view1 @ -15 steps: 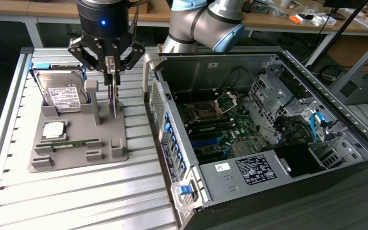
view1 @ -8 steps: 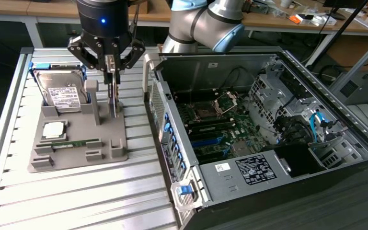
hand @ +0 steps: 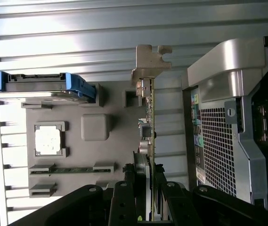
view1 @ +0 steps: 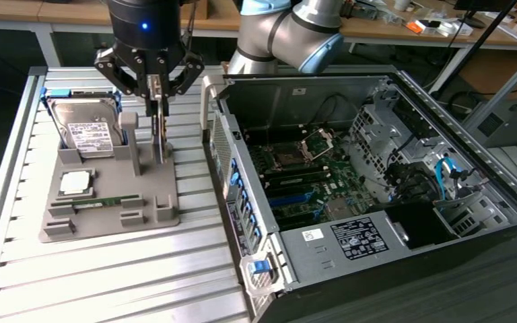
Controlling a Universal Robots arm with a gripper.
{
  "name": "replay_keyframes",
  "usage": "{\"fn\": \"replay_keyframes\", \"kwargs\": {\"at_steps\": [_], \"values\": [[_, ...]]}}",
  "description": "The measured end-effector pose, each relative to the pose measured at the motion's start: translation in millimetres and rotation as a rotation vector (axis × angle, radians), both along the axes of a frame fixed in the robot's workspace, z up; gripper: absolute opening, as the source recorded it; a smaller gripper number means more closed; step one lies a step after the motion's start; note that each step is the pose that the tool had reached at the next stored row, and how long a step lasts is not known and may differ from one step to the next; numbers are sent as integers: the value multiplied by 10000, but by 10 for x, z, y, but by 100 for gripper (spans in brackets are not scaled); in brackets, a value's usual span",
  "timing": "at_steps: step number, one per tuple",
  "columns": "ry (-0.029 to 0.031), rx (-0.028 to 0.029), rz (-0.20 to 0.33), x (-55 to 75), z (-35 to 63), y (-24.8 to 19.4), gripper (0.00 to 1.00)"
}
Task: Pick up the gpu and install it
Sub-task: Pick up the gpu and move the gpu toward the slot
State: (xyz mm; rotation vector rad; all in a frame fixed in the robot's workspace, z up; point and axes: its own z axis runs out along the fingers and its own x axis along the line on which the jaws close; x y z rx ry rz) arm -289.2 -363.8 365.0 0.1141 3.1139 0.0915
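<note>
I have the gripper (view1: pixel 156 93) clamped on the gpu's (view1: pixel 159 131) top edge. The card stands upright in the grey holder (view1: pixel 97 225), seemingly seated, beside the case (view1: pixel 295 101).

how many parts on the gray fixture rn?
4: hard drive at the back, square chip mid-tray, memory stick in front of it, gpu standing on edge, gripped by the gripper. Small ones may be hidden.

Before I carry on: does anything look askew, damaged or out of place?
Nothing stands out. The gpu stands upright on edge, straight in the gripper, at the gray holder; the hard drive, processor and memory stick sit in their slots, and the computer case lies open beside it.
</note>
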Motion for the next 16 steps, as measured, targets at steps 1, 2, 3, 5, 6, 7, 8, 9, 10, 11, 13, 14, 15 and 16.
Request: {"fn": "replay_keyframes", "kwargs": {"at_steps": [1,2,3,5,6,7,8,9,10,11,13,14,15,16], "values": [[0,0,0,0,4,0,27],[-1,1,0,0,9,0,27],[0,1,0,0,13,0,27],[0,2,0,0,22,0,27],[0,2,0,0,27,0,27],[-1,3,0,0,31,0,27],[-1,3,0,0,35,0,27],[-2,4,0,0,38,0,27],[0,5,0,0,47,0,27],[0,5,0,0,56,0,27],[0,7,0,0,65,0,27],[0,8,0,0,71,0,27],[0,8,0,0,74,0,27],[-1,9,0,0,78,0,27]]}}
